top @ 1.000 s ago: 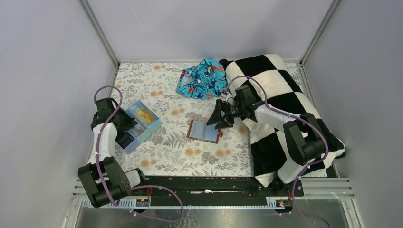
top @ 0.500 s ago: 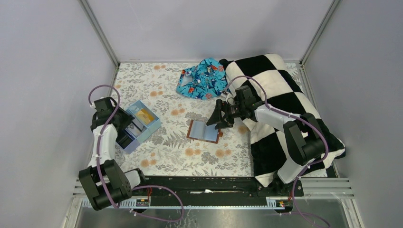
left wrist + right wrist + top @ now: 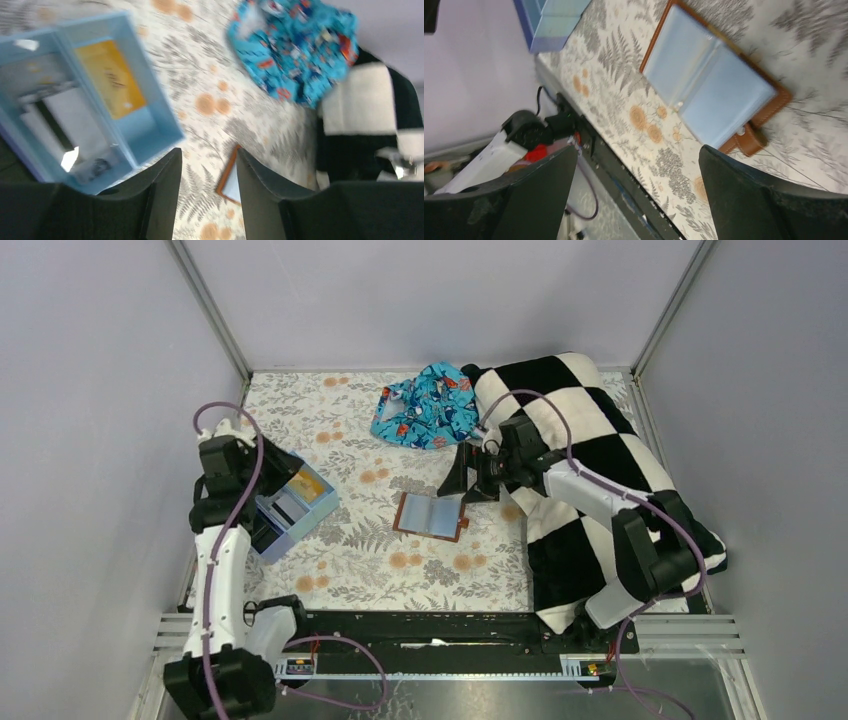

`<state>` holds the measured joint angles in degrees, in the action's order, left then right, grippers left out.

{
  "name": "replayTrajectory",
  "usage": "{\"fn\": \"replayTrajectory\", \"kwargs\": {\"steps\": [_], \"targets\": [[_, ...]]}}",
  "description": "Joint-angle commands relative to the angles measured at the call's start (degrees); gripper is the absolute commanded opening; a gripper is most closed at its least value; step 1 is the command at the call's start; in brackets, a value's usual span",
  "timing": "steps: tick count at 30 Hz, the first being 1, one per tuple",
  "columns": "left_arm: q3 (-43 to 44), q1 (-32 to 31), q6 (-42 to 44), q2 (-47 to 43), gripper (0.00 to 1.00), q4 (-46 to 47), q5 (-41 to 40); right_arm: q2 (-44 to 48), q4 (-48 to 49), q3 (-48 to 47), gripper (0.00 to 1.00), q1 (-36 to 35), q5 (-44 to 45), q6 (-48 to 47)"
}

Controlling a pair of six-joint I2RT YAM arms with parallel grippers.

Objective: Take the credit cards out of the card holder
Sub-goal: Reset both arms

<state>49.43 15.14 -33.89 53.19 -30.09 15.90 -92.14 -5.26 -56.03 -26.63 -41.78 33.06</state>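
Observation:
The reddish-brown card holder [image 3: 431, 515] lies open on the floral tablecloth, its pale blue pockets [image 3: 709, 82] facing up and its snap tab [image 3: 751, 140] to one side. My right gripper [image 3: 465, 483] hovers just past its far right edge, open wide [image 3: 638, 150] with nothing between the fingers. My left gripper [image 3: 262, 495] is above the light-blue box [image 3: 293, 502], open and empty [image 3: 207, 167]. In the box lie pale credit cards [image 3: 75, 117], one with a dark stripe, and a yellow card [image 3: 107, 80]. A corner of the card holder [image 3: 231, 180] shows between the left fingers.
A blue patterned cloth [image 3: 425, 405] lies at the back. A black-and-white checkered blanket [image 3: 600, 470] covers the right side under the right arm. Grey walls close in left, right and behind. The black rail [image 3: 450, 625] runs along the near edge.
My left gripper has opened and lifted back off the box, the arm now raised. My right gripper has opened a little wider and shifted slightly away from the holder.

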Motion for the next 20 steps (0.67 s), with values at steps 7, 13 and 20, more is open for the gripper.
{"fn": "replayTrajectory", "kwargs": {"steps": [7, 13, 20], "targets": [[6.61, -20.59, 1.88, -3.84, 0.56, 7.21, -2.58, 14.07, -18.36, -18.23, 1.0, -1.89, 41.84, -12.16], [9.6, -21.11, 6.25, -3.76, 0.64, 6.35, -2.58, 19.77, -17.35, -19.21, 1.0, -1.84, 62.3, -14.19], [9.81, -21.06, 8.94, -5.15, 0.74, 5.37, -5.44, 22.93, -12.86, -16.2, 1.0, -1.85, 67.06, -17.78]]}}
